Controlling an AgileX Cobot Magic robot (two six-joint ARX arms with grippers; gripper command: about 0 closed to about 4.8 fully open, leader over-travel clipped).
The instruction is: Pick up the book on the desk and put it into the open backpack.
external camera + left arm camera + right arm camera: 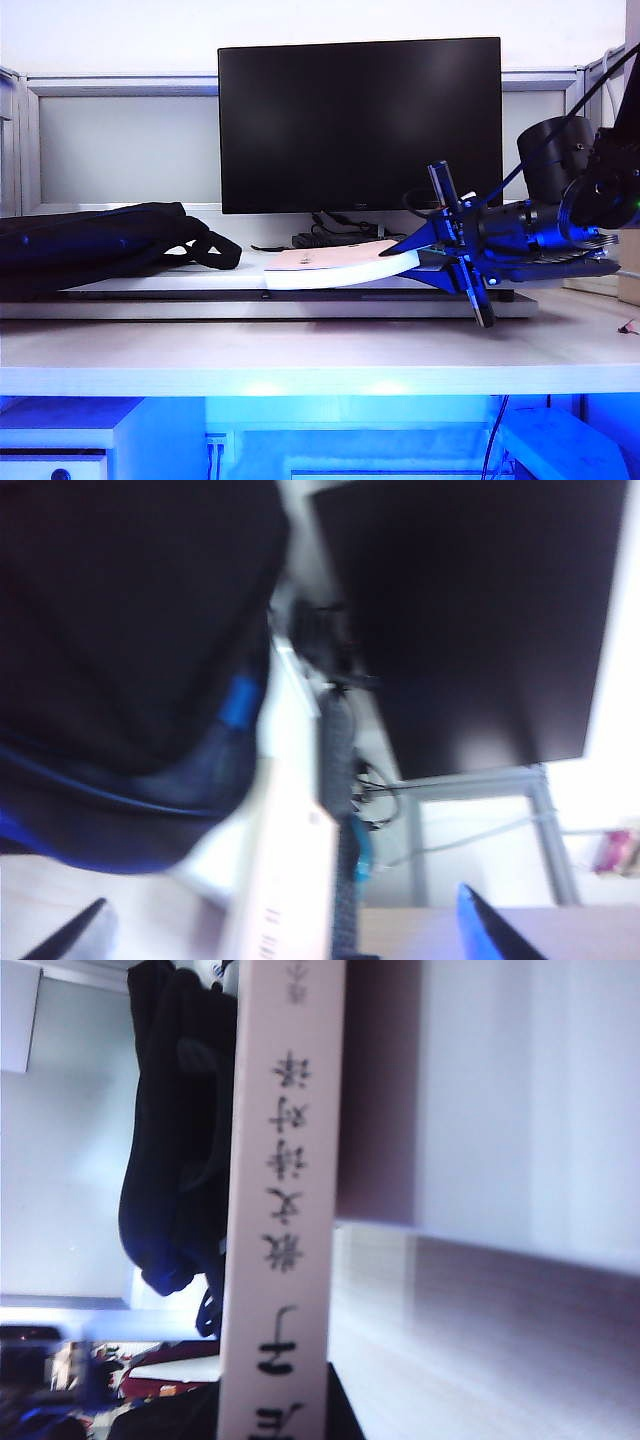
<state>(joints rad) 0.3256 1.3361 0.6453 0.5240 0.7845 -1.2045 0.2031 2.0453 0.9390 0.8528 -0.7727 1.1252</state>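
Right gripper point(415, 252) comes in from three o'clock in the exterior view and is pinched on the near end of the book point(335, 265), blue fingers above and below its white page edge. That end is tipped up off the white riser slab point(300, 300), while the far end, toward nine o'clock, seems to rest on it. In the right wrist view the spine of the book point(285, 1200) fills the middle of the frame with printed characters along it, which fits a firm clamp close to the lens.

Left gripper point(280, 935) hangs with its two fingertips spread wide and nothing between them; its camera looks across the backpack point(130, 650), the monitor point(470, 620) and the book's edge.

By my reading, the pick-up is in hand: the grasp is made, the lift only begun. The backpack point(95, 245) lies at nine o'clock of the book on the desk point(300, 360), straps point(205, 250) pointing toward it. Next the book must rise clear of the slab and travel toward nine o'clock; being thin, it may sag. Whether the bag's mouth gapes enough I cannot tell, so the left gripper may need to hold it open.
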